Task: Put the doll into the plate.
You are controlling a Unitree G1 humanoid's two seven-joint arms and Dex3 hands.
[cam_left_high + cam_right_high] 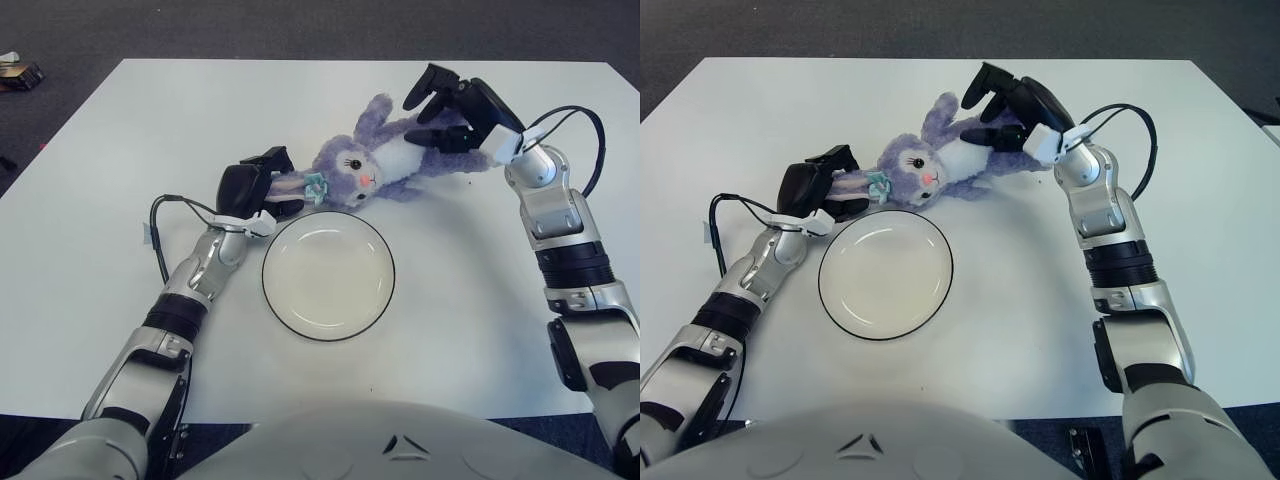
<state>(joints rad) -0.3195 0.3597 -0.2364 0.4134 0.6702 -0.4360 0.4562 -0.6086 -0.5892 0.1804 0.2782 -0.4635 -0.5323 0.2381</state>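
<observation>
The white table fills most of the view, and its far edge and both far corners are visible against a dark grey carpet floor. Around the middle there is much bare surface: a wide free band on the left, another on the right past the right arm, and free room behind the doll up to the far edge.

The plate is a round white dish with a thin dark rim. It lies flat near the centre of the table, a little toward the robot, and nothing is in it.

The doll is a purple rabbit with a white belly. It lies on the table just behind the plate, outside of it, stretched from the left near side to the right far side. Its face is turned up and its head is the part nearest to the plate rim, close to it but not over it.

The left hand is at the left end of the doll, beside the plate's far-left edge. Its dark fingers are closed on both pale ears, next to a small teal bow.

The right hand is at the other end, above the doll's body and leg. Its fingers are spread wide and hold nothing; whether a fingertip touches the plush I cannot tell.

A thin black cable loops on the table beside the left forearm.

A small dark object lies on the floor at the far left.
</observation>
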